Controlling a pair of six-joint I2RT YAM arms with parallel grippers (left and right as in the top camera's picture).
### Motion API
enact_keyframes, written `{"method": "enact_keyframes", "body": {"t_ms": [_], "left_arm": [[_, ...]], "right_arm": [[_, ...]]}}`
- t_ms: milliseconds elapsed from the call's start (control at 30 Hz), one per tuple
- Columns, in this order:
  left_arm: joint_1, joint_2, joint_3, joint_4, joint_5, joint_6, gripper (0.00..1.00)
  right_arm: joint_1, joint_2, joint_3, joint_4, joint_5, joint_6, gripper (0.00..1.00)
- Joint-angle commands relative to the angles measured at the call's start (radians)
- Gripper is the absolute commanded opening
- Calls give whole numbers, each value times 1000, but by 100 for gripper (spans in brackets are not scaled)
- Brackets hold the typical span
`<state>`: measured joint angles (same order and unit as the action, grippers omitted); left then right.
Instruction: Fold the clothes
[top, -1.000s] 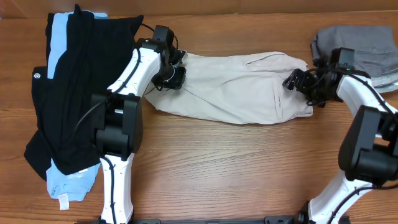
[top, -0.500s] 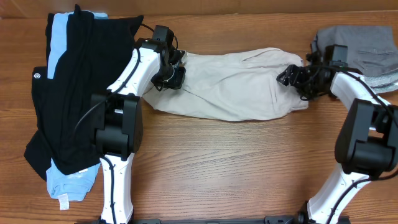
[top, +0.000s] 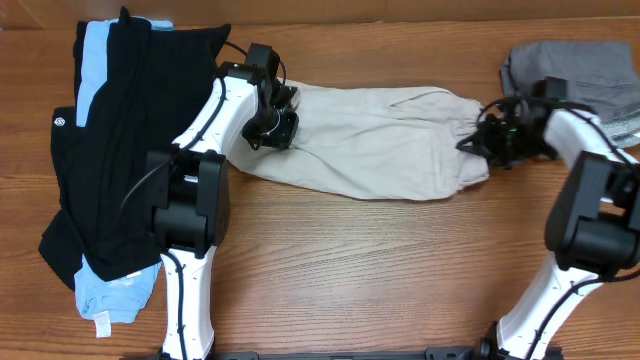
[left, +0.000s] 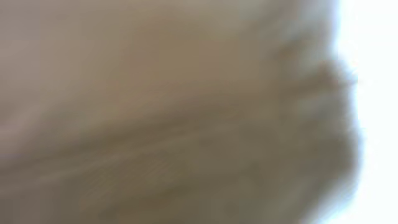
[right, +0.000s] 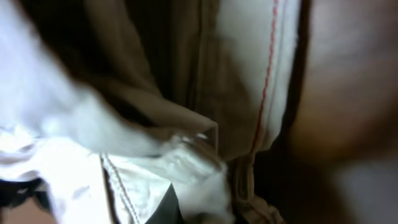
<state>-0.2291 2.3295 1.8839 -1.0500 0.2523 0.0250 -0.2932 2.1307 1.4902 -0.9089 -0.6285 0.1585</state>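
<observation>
Since half a second ago, the right gripper (top: 478, 141) has stayed at the right end of the beige trousers (top: 380, 140), which are laid across the middle of the desk (top: 380, 270). Their left end is met by the left gripper (top: 278, 122). Both pairs of fingers are closed, and both wrist views are filled with cloth.

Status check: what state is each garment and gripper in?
Beige trousers: unfolded, lying lengthwise between the grippers.
Black garment: unfolded, draped over light blue garment.
Gray garment: folded, back right.
Left gripper: on trousers' left end, jaws closed.
Right gripper: on trousers' right end, jaws closed.
</observation>
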Motion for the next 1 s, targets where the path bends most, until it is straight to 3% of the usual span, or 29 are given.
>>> {"method": "enact_keyframes", "body": {"t_ms": [0,200,367,600,733,967], "left_arm": [[0,17,5,-41,33,-6,4],[-2,17,22,-135,100,-6,4],[-7,17,22,-152,122,-5,4],[-27,17,22,-117,122,-5,4],[-50,17,22,-92,122,-6,4],[-70,17,22,-78,122,-6,4]], "right_arm": [[-68,-90,88,-112,-47,-84,4],[-92,-245,131,-371,25,-137,4],[-73,-347,131,-444,51,-137,4],[98,-414,130,-379,80,-124,4],[254,-401,126,-313,228,3,4],[472,-396,126,-159,270,148,4]]}}
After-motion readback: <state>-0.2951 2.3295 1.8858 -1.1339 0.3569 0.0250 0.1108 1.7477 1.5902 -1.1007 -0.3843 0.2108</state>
